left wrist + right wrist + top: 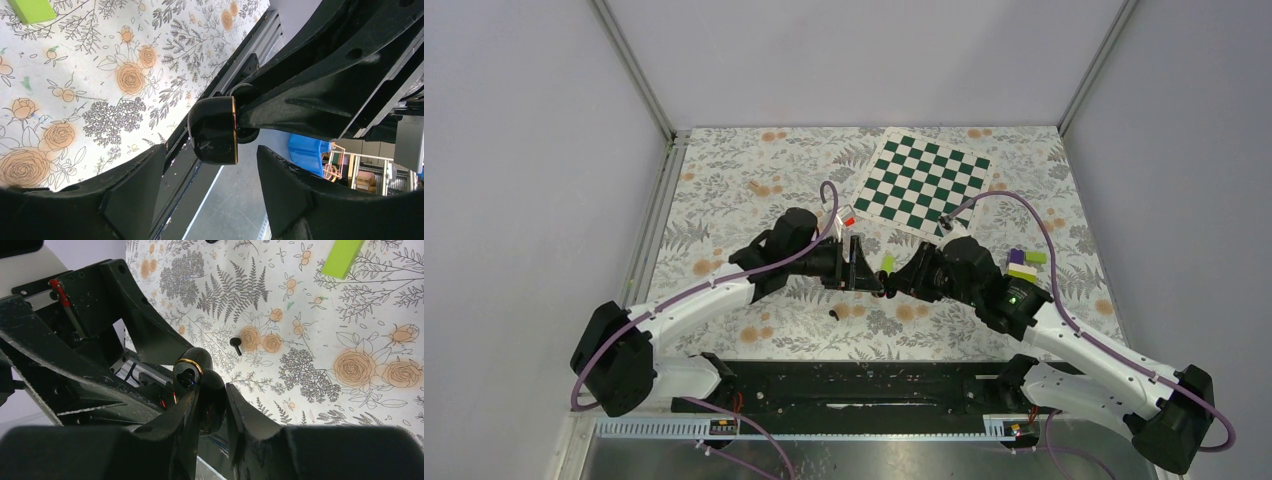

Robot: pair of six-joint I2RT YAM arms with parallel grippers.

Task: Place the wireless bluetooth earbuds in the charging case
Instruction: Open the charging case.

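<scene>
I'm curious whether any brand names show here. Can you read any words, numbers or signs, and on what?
None can be read.
The small labels at the table's near edge are too small to read.
The charging case shows no lettering.

The table point(724, 170) wears a floral cover, with a green-and-white checkerboard mat point(919, 185) lying at its far side. A lime-green block point(888, 264) lies near the middle, and one black earbud point(834, 315) nearer the arms.

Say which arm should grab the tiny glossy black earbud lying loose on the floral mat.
Left, probably. The right gripper is shut on the glossy black pebble-shaped charging case. The left gripper is open, gripping nothing, and the earbud lies on its side of the mat.
</scene>
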